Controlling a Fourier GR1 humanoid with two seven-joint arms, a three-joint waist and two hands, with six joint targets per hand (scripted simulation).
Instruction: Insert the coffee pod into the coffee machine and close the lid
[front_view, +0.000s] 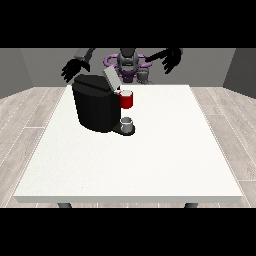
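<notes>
The black coffee machine (95, 107) stands on the left half of the white table (150, 160), and its grey lid (110, 78) is tilted up and open. A red thing at the machine (127, 100) sits at its front, below the lid. On the machine's base under it rests a small grey thing (127, 123). Another grey thing (144, 75) shows near the table's far edge, close to the robot's body. The hand at the view's left (74, 68) hovers behind the machine's top with spread fingers. The hand at the view's right (171, 60) is raised above the far edge, fingers spread, holding nothing.
The robot's torso (128, 62) stands behind the table's far edge. A wooden floor (25, 115) surrounds the table. The table's front edge (130, 199) runs near the bottom of the view.
</notes>
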